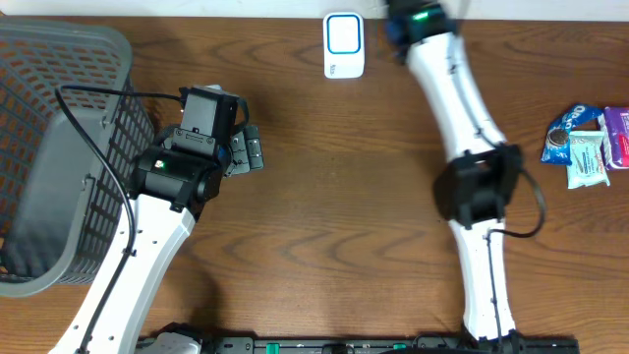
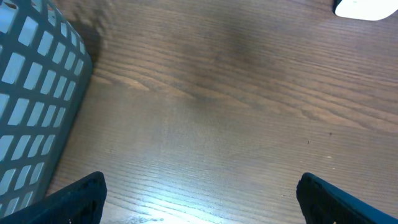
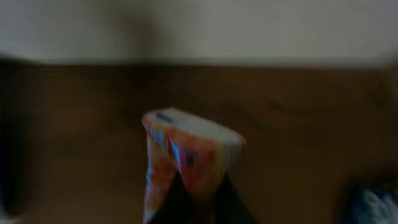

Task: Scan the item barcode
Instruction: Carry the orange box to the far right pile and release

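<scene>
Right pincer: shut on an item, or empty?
Shut on an item. The right wrist view shows the right pincer pinching the bottom of an orange-and-white packet. The view is blurred, so I cannot tell what the packet is.

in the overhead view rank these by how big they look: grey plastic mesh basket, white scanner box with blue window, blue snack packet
1. grey plastic mesh basket, by far the largest, though partly cut off by the frame
2. white scanner box with blue window
3. blue snack packet, close to the scanner, so their order is unsure

Grey mesh basket at left, wooden table
</scene>
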Robot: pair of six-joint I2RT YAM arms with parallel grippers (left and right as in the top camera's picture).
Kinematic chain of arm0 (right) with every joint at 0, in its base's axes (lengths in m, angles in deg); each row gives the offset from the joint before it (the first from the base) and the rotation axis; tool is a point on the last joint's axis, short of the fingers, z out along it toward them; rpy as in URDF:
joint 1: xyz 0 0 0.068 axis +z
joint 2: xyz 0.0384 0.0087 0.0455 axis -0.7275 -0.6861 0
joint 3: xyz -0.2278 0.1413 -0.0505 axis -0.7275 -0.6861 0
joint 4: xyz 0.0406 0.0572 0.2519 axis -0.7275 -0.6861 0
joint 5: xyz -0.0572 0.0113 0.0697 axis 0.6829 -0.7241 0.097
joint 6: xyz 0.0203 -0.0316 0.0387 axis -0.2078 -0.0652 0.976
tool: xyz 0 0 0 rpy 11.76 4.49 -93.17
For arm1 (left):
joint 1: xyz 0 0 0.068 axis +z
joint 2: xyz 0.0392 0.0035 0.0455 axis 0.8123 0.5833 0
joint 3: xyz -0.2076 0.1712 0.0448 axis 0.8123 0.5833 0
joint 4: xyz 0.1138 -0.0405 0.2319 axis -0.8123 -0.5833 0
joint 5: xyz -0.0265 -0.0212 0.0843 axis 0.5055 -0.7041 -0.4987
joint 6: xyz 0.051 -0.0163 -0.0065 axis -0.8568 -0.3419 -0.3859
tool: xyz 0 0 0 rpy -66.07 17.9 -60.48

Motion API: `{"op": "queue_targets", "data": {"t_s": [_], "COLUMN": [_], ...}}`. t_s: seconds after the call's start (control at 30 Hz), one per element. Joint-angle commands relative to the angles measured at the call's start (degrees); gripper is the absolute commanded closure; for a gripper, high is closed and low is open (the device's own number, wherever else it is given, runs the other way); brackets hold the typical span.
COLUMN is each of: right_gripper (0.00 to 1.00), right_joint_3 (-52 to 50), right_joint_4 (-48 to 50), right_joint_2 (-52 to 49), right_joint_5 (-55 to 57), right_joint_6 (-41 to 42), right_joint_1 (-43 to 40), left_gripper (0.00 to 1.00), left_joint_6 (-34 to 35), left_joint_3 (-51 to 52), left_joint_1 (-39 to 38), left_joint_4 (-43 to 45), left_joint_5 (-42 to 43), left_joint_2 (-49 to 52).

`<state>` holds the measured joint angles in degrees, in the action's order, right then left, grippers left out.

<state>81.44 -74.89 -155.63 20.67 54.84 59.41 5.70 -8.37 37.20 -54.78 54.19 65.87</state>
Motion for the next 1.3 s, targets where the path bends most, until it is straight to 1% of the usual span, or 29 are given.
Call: {"op": "queue_targets", "data": {"t_s": [0.0, 0.1, 0.37, 0.5, 0.63, 0.73, 0.77, 0.8, 0.87, 0.9, 0.97, 1.0, 1.1, 1.27], "right_gripper": [0.99, 0.99, 0.99, 0.99, 0.99, 0.96, 0.92, 0.86, 0.54, 0.36, 0.1, 0.01, 0.01, 0.01], "right_joint_3": [1.4, 0.6, -2.6, -3.0, -4.0, -6.0, -6.8, -7.5, -9.0, -9.4, -9.6, -9.6, -9.1, -9.1], "right_joint_4": [-5.4, -10.6, -15.4, -17.1, -18.8, -18.9, -18.9, -18.9, -18.9, -18.9, -19.1, -19.3, -20.2, -22.2], "right_joint_2": [0.4, 0.2, 0.2, 0.2, 0.2, 0.2, 0.2, 0.2, 0.2, 0.2, 0.2, 0.3, 1.2, 6.2], "right_joint_5": [2.9, 5.9, 5.4, 5.0, 5.0, 5.0, 5.0, 5.0, 4.9, 5.0, 5.0, 5.0, 5.0, 4.9], "right_joint_6": [3.6, 5.7, 6.0, 6.4, 6.4, 6.4, 6.9, 7.6, 8.2, 8.3, 8.3, 8.3, 8.4, 13.3], "right_joint_1": [-6.9, -12.3, -24.1, -27.9, -30.0, -31.7, -32.2, -32.6, -33.2, -33.4, -33.4, -33.4, -33.4, -33.2], "left_gripper": [0.02, 0.02, 0.02, 0.02, 0.02, 0.02, 0.02, 0.02, 0.02, 0.02, 0.02, 0.02, 0.02, 0.02], "left_joint_6": [-1.1, -1.1, -1.1, -1.1, -1.1, -1.1, -1.1, -1.1, -1.1, -1.1, -1.1, -1.1, -1.1, -1.1], "left_joint_3": [-0.3, -0.3, -0.3, -0.3, -0.3, -0.3, -0.3, -0.3, -0.3, -0.3, -0.3, -0.3, -0.3, -0.3], "left_joint_1": [0.1, 0.1, 0.1, 0.1, 0.1, 0.1, 0.1, 0.1, 0.1, 0.1, 0.1, 0.1, 0.1, 0.1], "left_joint_4": [-0.2, -0.2, -0.2, -0.2, -0.2, -0.2, -0.2, -0.2, -0.2, -0.2, -0.2, -0.2, -0.2, -0.2], "left_joint_5": [-0.3, -0.3, -0.3, -0.3, -0.3, -0.3, -0.3, -0.3, -0.3, -0.3, -0.3, -0.3, -0.3, -0.3], "left_joint_2": [0.1, 0.1, 0.1, 0.1, 0.1, 0.1, 0.1, 0.1, 0.1, 0.1, 0.1, 0.1, 0.1, 0.1]}}
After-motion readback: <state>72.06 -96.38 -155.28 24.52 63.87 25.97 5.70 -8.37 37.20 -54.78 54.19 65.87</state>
